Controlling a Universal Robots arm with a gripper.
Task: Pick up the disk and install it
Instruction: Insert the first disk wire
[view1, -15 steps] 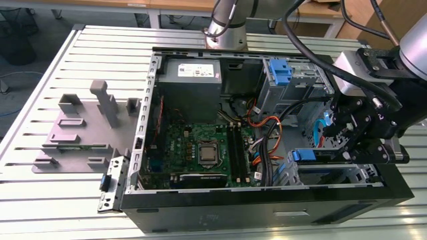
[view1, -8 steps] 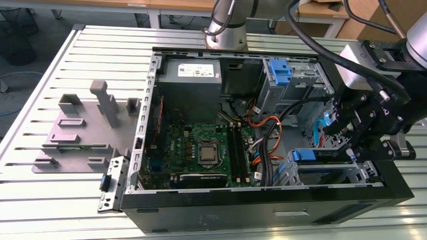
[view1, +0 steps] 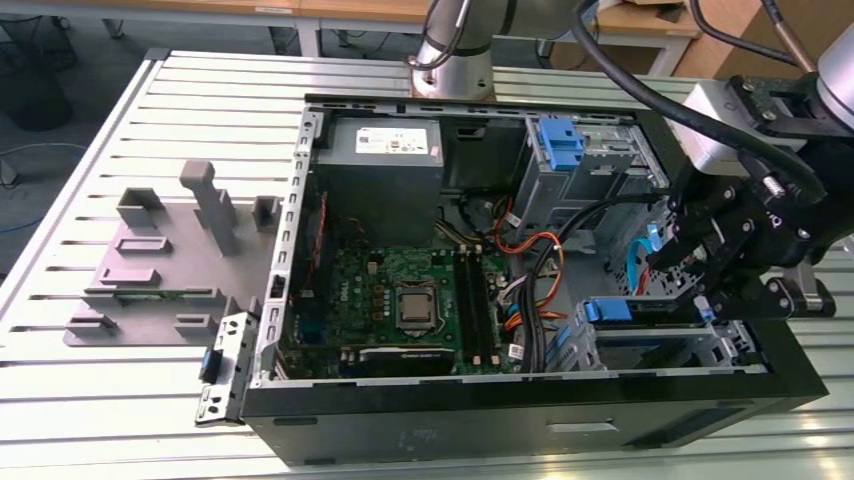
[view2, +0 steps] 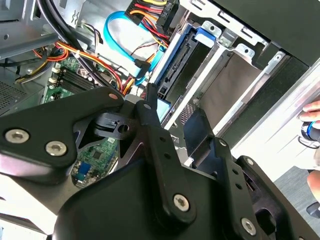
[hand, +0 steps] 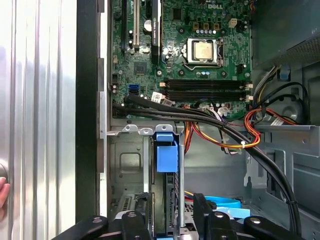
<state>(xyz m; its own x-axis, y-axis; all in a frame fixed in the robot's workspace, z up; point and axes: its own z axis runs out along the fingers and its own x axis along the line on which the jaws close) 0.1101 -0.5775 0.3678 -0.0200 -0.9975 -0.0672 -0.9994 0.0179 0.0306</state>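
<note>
One disk (view1: 641, 312) stands edge-on in cage (hand: 127, 165), near corner of case (view1: 534, 405), exterior view's right. Blue tab (hand: 166, 155) at slot mouth, so likely nearly seated. Gripper (hand: 171, 200) hangs over it, in line with slot, probably to guide it. Clamped or released: cannot tell.

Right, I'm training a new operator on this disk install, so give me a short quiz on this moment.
1. True or false: the disk stands on edge in the drive cage of the computer case.
2. Which is the gripper nearest? A the motherboard; B the disk; C the power supply.
3. What colour is the tab on the disk's carrier?
Key: 1 true; 2 B; 3 blue.
</note>
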